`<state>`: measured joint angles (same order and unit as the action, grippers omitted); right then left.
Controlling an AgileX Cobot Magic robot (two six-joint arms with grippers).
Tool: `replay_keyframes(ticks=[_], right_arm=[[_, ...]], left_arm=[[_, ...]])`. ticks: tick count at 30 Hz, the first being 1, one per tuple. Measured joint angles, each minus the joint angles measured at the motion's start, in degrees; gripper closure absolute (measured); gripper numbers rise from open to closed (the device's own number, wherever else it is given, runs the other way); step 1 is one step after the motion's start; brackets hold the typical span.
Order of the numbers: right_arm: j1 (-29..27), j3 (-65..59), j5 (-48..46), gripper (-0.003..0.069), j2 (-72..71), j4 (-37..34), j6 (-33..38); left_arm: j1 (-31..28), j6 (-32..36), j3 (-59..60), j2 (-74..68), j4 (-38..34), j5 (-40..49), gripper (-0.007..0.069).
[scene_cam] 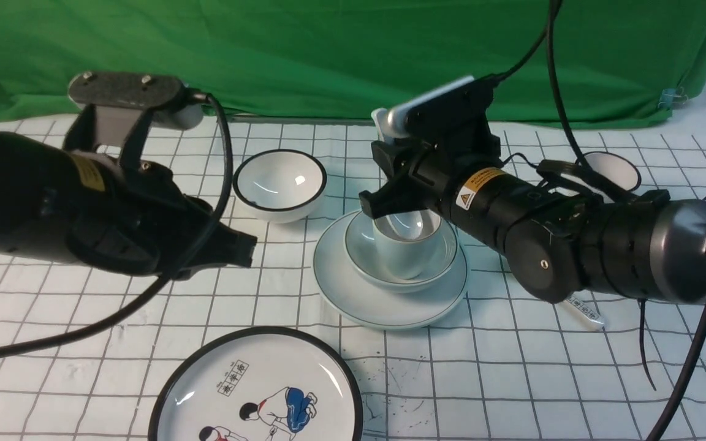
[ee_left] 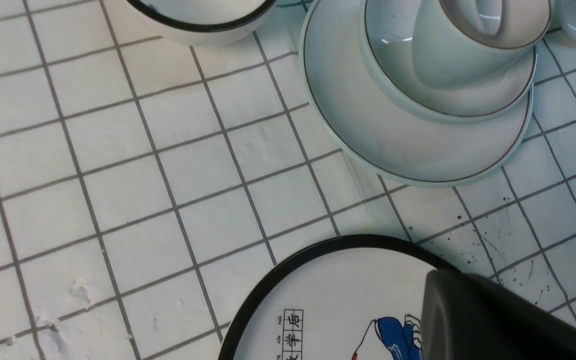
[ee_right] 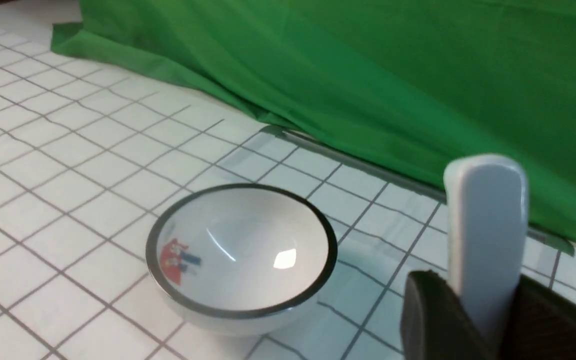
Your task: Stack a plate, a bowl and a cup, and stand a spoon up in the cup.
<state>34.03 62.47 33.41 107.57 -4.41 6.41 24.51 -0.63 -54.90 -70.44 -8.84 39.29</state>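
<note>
White spoon [ee_right: 485, 235], handle up, in right claw [ee_right: 483, 325]

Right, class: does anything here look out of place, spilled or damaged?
Nothing serious. The plate, bowl and cup sit nested, and the right tool holds the spoon in the cup. The only oddities are dark ink-like specks on the table sheet near the plate, and small scuffs elsewhere in the sheet.

Wide front view; close wrist views, all sharing black-rimmed bowl [scene_cam: 279, 185]
</note>
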Motion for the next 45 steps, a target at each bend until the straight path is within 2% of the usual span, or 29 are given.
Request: replay_keyframes(ticks=[3, 9, 11, 14, 15, 16, 20, 23, 25, 26, 28, 29, 30, 31, 38, 45], right_arm=[[0.0, 0.0, -1.2, 0.0470, 0.7, 0.0, 0.4], [0.0, 0.0, -5.7, 0.0377, 0.5, -0.1, 0.5], [0.0, 0.0, -12.3, 0.0333, -2.6, -0.2, 0.6], [0.0, -0.1, -17.2, 0.0323, -5.5, -0.2, 0.6], [0.0, 0.0, -22.7, 0.0331, -10.2, -0.2, 0.6], [0.0, 0.0, -24.0, 0.0337, -11.2, -0.2, 0.6], [-0.9, 0.0, -38.3, 0.0482, -24.7, -0.2, 0.5], [-3.4, -0.3, -43.9, 0.0561, -32.8, -0.2, -1.8], [-7.5, -2.4, -45.0, 0.0595, -41.0, -0.1, -4.5], [-10.4, -4.5, -44.2, 0.0599, -45.6, 0.1, -5.4], [-12.8, -7.4, -42.8, 0.0598, -51.1, 0.2, -5.8], [-15.5, -12.2, -39.4, 0.0594, -56.7, 0.2, -5.9], [-15.8, -13.5, -38.9, 0.0594, -58.2, 0.2, -6.0], [-18.3, -20.6, -34.3, 0.0589, -66.2, 0.2, -6.0], [-20.3, -40.7, -19.7, 0.0571, -87.3, 0.1, -6.4], [-20.3, -45.8, -12.2, 0.0461, -96.4, 0.0, -6.8]], left_arm=[[0.0, 0.0, 0.0, 0.0, 0.0, -0.2, 0.0626], [0.0, -0.1, 0.0, 0.0, 0.1, -0.2, 0.0626], [0.0, -0.2, 0.0, 0.1, 0.1, 0.0, 0.0626], [0.0, -0.2, 0.0, 0.3, 0.1, 0.2, 0.0626], [0.0, -0.2, 0.0, 1.0, 0.1, 0.2, 0.0626], [0.0, -0.2, 0.0, 1.4, 0.1, 0.2, 0.0626], [0.0, -2.0, 0.0, 6.5, 3.0, -0.2, 0.0626], [0.0, -4.2, 0.0, 10.7, 5.7, 0.0, 0.0626], [0.0, -6.1, 0.0, 15.7, 8.0, 0.9, 0.0626], [0.0, -6.7, 0.1, 19.2, 9.2, 1.6, 0.0626], [0.0, -7.0, 0.1, 22.9, 10.3, 2.2, 0.0626], [0.0, -7.4, 0.4, 26.6, 11.4, 2.8, 0.0626], [0.0, -7.5, 0.5, 27.1, 11.5, 2.9, 0.0626], [0.0, -8.4, 1.3, 32.6, 12.5, 3.0, 0.0626], [0.0, -10.7, 10.4, 49.7, 14.8, 3.1, 0.0626], [0.0, -11.7, 18.0, 60.8, 15.0, 3.5, 0.0626]])
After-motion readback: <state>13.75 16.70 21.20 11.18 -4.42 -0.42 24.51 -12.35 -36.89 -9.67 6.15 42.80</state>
